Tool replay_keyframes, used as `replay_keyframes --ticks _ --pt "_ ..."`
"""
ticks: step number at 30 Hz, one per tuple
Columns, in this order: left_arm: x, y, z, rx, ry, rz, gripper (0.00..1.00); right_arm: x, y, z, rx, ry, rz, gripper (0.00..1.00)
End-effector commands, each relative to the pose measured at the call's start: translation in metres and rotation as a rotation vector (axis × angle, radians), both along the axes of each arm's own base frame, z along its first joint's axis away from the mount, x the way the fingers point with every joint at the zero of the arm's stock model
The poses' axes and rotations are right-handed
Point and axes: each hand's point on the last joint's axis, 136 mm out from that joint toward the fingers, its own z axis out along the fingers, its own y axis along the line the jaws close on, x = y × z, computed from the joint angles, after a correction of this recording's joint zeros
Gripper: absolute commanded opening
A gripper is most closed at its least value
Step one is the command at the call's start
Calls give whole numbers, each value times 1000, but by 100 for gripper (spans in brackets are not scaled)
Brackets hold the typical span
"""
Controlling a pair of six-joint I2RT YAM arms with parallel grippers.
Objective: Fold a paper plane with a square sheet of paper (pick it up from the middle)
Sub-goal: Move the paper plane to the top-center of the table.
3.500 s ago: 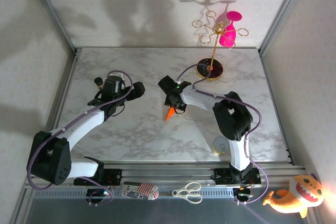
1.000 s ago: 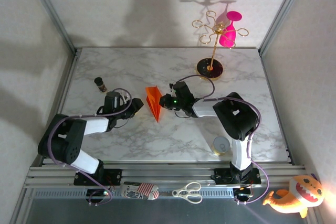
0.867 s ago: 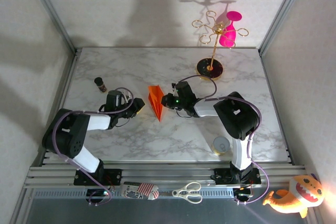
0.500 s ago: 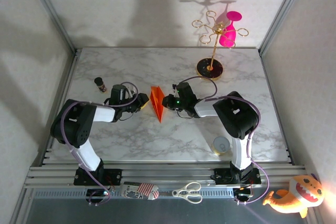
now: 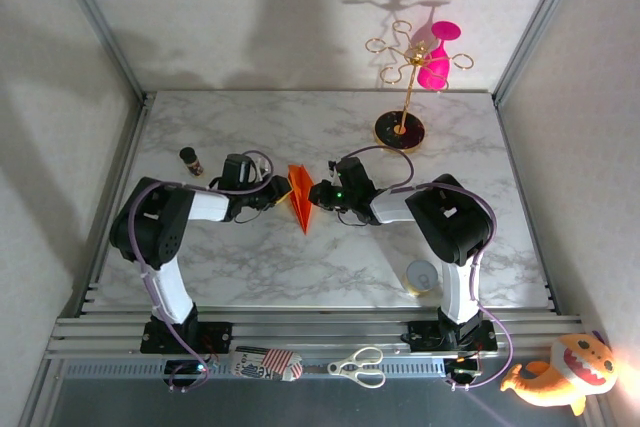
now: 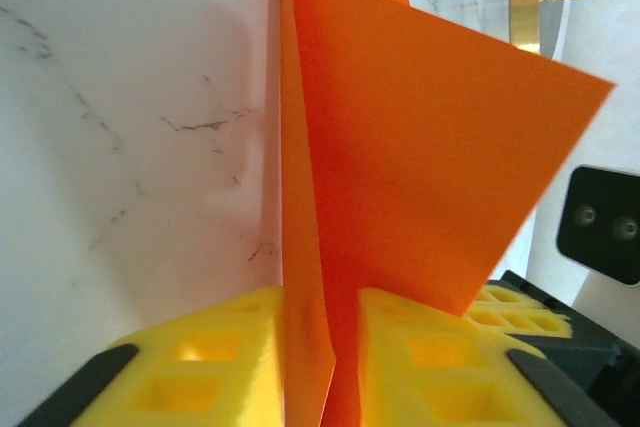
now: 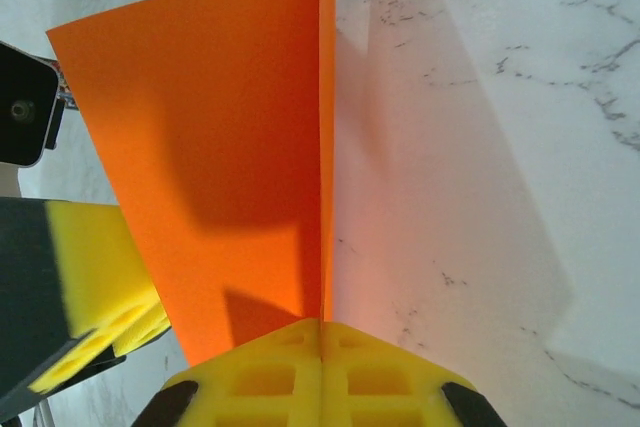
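Note:
The square sheet of paper is folded into a narrow, pointed bright-orange paper plane (image 5: 298, 193). It stands on edge on the marble table (image 5: 300, 267), tip toward the arms. My left gripper (image 5: 281, 190) comes in from the left, and its yellow pads close on the folded layers (image 6: 420, 147), which stand between them. My right gripper (image 5: 316, 194) comes in from the right and is shut on the plane's right edge. One wing (image 7: 210, 117) spreads to the left in the right wrist view. The left gripper's yellow pad (image 7: 95, 267) shows behind it.
A gold stand on a black round base (image 5: 400, 131) holds a pink glass (image 5: 436, 62) at the back right. A small dark bottle (image 5: 189, 159) stands left of the left gripper. A round roll (image 5: 421, 277) lies near the right arm's base. Scissors (image 5: 358, 367) and an orange plush toy (image 5: 560, 372) lie off the table's front edge.
The left arm has swung right to the paper and its jaws have narrowed onto the fold. The right gripper has closed on the paper, shifting it slightly.

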Motion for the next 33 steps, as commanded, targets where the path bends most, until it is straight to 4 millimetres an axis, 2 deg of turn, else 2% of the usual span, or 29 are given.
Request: replay_keyframes --ticks 1,5,9,14,17,22,28,33 --pt "2 -3 -8 40 11 -26 17 -1 -2 -11 -6 28 3 6" --pt "2 -2 -10 52 14 -25 8 2 -3 -12 -16 37 -4 16" --pt "2 -2 -10 59 13 -31 3 10 -4 -16 -41 44 -3 24" --pt "3 -2 -9 65 9 -39 1 16 -1 -16 -44 38 17 25" --pt "3 -2 -8 65 8 -40 0 18 0 -17 -43 42 29 22" --pt "4 2 -2 74 -4 -14 0 20 -5 -12 -49 31 5 6" --pt "-3 21 6 102 0 111 0 21 -17 -1 -40 -1 -54 4" --pt "-9 30 6 97 3 171 0 19 -18 -7 -32 18 -62 4"
